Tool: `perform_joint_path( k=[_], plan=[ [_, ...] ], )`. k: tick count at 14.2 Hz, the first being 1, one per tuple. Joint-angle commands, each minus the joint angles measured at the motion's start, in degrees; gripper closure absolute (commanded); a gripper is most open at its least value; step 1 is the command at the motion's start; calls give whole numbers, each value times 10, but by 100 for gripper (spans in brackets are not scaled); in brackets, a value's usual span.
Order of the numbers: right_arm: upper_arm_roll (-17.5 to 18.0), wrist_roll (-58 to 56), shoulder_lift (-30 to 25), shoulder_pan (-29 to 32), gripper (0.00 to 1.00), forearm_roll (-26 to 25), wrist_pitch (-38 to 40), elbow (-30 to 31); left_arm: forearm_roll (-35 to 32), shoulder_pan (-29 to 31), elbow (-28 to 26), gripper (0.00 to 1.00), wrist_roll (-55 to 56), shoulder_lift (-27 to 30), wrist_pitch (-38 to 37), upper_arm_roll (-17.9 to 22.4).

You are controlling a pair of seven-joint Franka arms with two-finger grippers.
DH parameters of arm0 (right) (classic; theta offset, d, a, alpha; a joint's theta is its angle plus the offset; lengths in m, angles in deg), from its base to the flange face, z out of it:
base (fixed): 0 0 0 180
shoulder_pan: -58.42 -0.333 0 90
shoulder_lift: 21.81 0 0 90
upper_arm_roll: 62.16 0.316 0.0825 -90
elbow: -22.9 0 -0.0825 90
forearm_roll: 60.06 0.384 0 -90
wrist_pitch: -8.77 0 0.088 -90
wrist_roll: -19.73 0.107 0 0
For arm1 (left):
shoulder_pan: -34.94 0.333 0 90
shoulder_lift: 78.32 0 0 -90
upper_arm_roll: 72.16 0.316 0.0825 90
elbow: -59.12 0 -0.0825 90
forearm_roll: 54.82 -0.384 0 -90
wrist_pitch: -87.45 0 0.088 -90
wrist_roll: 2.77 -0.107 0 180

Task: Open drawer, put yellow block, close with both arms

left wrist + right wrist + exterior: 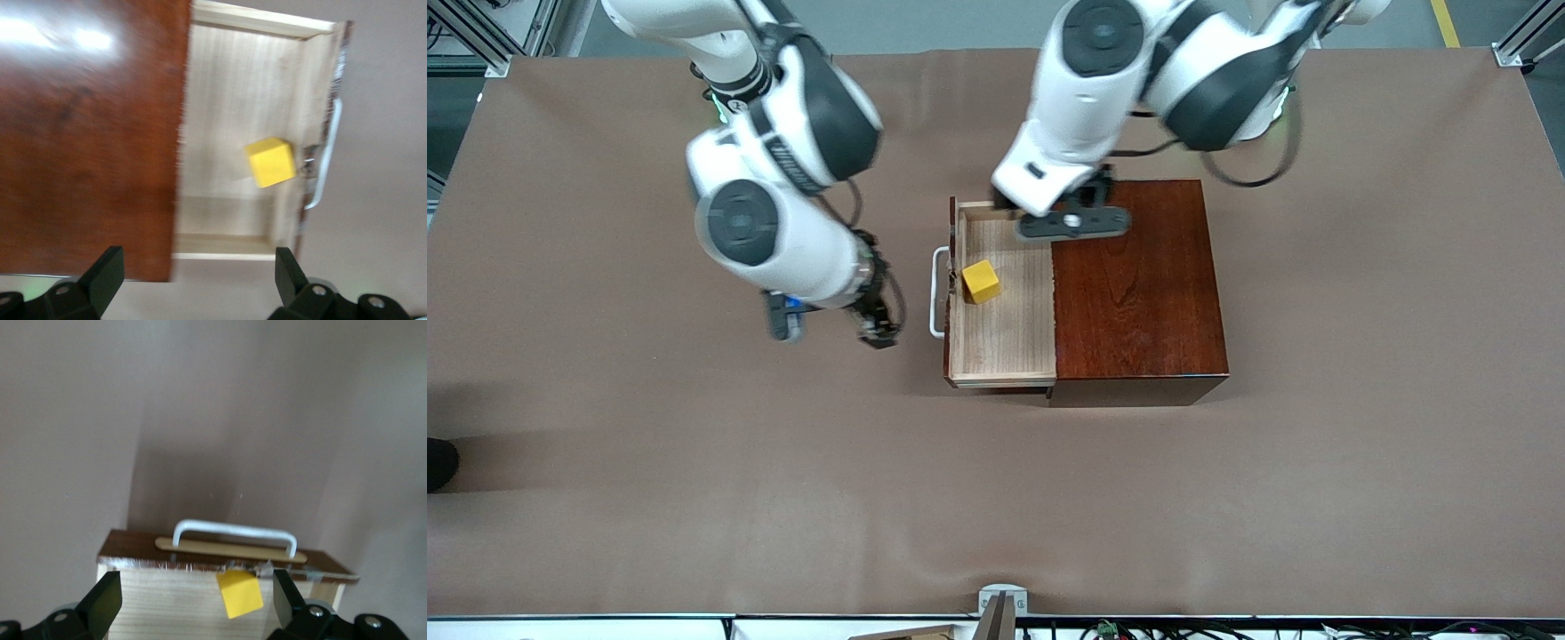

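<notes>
The dark reddish-brown box (1138,284) stands mid-table with its pale-wood drawer (1005,342) pulled out toward the right arm's end. The yellow block (981,281) lies in the drawer against its front wall, near the white handle (936,298). My left gripper (1073,222) is open and empty, up over the box's edge farthest from the front camera, where drawer and box meet. Its wrist view shows box (87,133), drawer (227,100), block (270,162) and gripper (198,280). My right gripper (878,322) is open and empty over the table just outside the handle (233,530); its wrist view shows block (240,595), drawer (167,600) and gripper (197,603).
A brown cloth (694,498) covers the table. A small metal bracket (1000,604) sits at the edge nearest the front camera. A dark object (440,462) pokes in at the right arm's end. Metal frame posts (1525,36) stand at the corners by the bases.
</notes>
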Motion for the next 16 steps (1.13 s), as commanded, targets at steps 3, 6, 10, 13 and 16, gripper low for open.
perform_joint_path(
  k=[3,6,10,13,16],
  plan=[
    [9,-96,-18,70,0,4,68,-36,-32,-113,93,0,255,-113,123,40],
    [9,-153,-34,104,0,4,83,-39,-31,-218,117,0,344,-151,185,128],
    [9,-241,-51,143,0,3,105,-40,-31,-308,139,0,444,-217,278,212],
    [10,-321,-63,175,0,2,112,-40,-31,-348,139,0,506,-250,322,266],
    [10,-431,-75,206,0,1,140,-41,-31,-380,147,0,555,-284,329,316]
  ],
)
